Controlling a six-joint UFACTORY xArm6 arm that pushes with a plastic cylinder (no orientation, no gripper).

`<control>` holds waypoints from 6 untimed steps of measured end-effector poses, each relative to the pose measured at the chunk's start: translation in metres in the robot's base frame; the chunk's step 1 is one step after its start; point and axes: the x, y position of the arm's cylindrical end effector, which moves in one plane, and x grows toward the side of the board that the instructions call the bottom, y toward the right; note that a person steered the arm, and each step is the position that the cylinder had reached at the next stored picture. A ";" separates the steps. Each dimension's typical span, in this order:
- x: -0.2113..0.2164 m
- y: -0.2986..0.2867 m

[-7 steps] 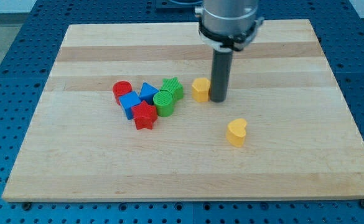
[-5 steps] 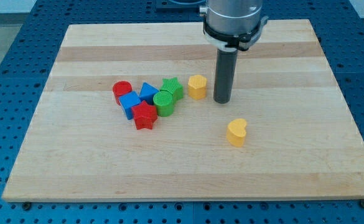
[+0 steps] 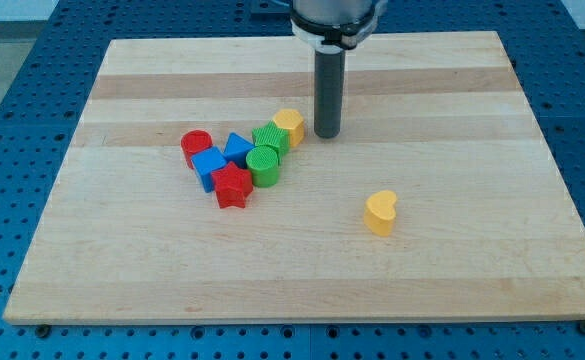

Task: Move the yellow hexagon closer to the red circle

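**Yellow hexagon at cluster edge, red circle on far side**

My tip sits just right of the yellow hexagon, v. near or touching; can't tell which. No claw on this rig, only a rod, so nothing to grasp. Hexagon abuts the green block at the cluster's upper right. Red circle is at the cluster's left, w/ blue triangle, blue cube, green cylinder, red star around. Task looks still under way; room behind the blocks allows further closing. Yellow heart is well apart on the counter. No writing or brands legible.
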 end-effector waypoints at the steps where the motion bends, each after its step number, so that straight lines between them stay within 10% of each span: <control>1: -0.008 -0.024; 6: -0.044 -0.099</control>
